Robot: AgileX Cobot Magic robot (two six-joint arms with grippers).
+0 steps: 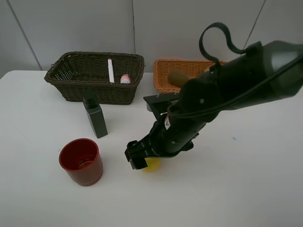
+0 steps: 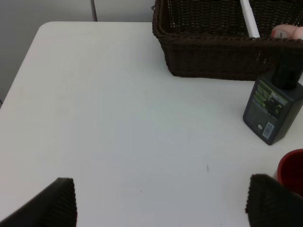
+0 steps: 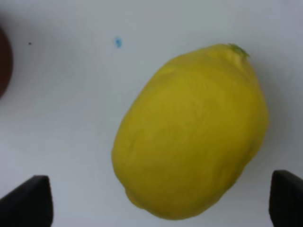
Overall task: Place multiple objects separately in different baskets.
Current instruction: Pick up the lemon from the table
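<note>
A yellow lemon (image 1: 152, 165) lies on the white table (image 1: 236, 189). My right gripper (image 1: 143, 161) hangs open right over it. In the right wrist view the lemon (image 3: 189, 132) fills the space between the spread fingertips (image 3: 28, 201). The dark basket (image 1: 71, 90) holds a white marker (image 1: 110, 70) and a pink bottle (image 1: 125, 79). The orange basket (image 1: 163, 71) holds a brown kiwi (image 1: 179, 76). A dark green bottle (image 1: 96, 118) and a red cup (image 1: 81, 161) stand on the table. My left gripper (image 2: 161, 203) is open and empty above bare table. The mangosteen and pear are hidden.
My right arm (image 1: 227, 90) reaches across the middle and covers part of the orange basket. In the left wrist view the green bottle (image 2: 273, 106) stands in front of the dark basket (image 2: 213, 56), with the red cup's rim (image 2: 291, 170) at the frame's edge.
</note>
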